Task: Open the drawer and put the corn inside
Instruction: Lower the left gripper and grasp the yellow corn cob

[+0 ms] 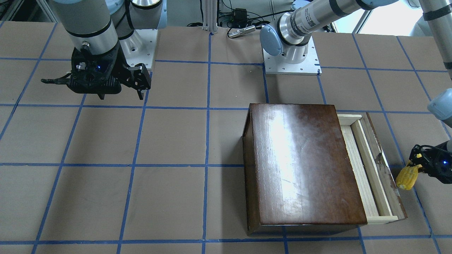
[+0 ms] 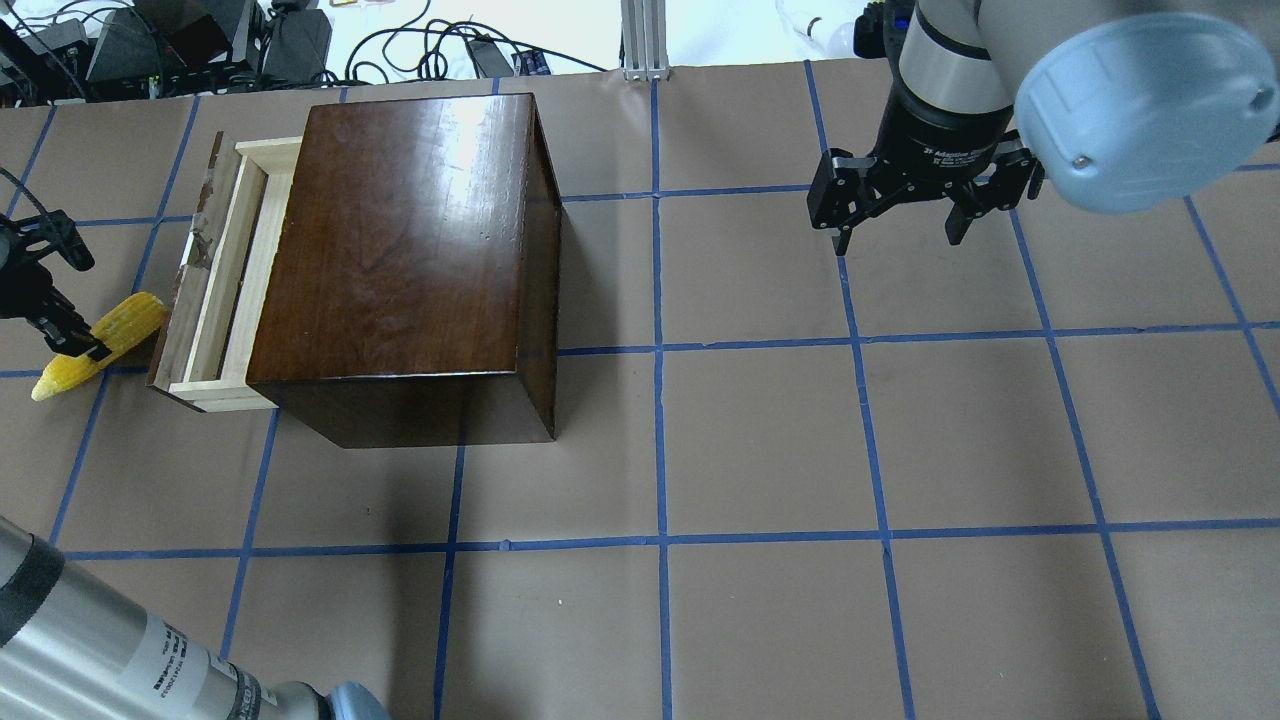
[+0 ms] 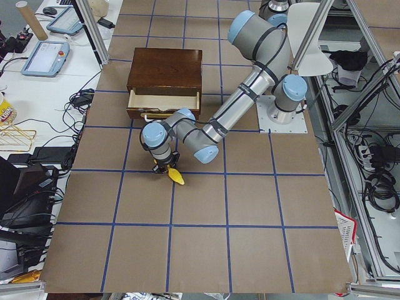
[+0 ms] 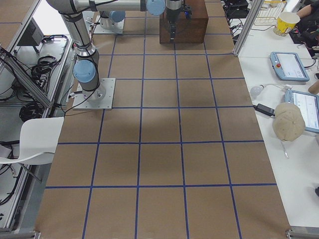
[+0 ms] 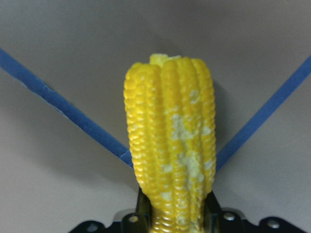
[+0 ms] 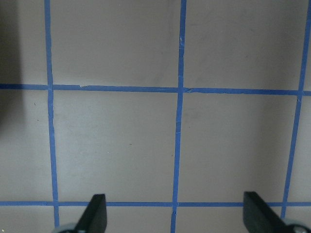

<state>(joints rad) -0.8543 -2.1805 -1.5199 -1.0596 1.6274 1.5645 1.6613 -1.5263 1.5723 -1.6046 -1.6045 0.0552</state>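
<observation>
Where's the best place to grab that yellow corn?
Pinch the corn across its round middle, coming from the side away from the drawer, as the left tool does. It's long and thin, so the tool closes easily across its width; the tapered tip would likely slip.

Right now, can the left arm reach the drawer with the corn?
Probably yes. The left fingers hold the corn right beside the drawer, which sits partly open, and nothing lies between them.
</observation>
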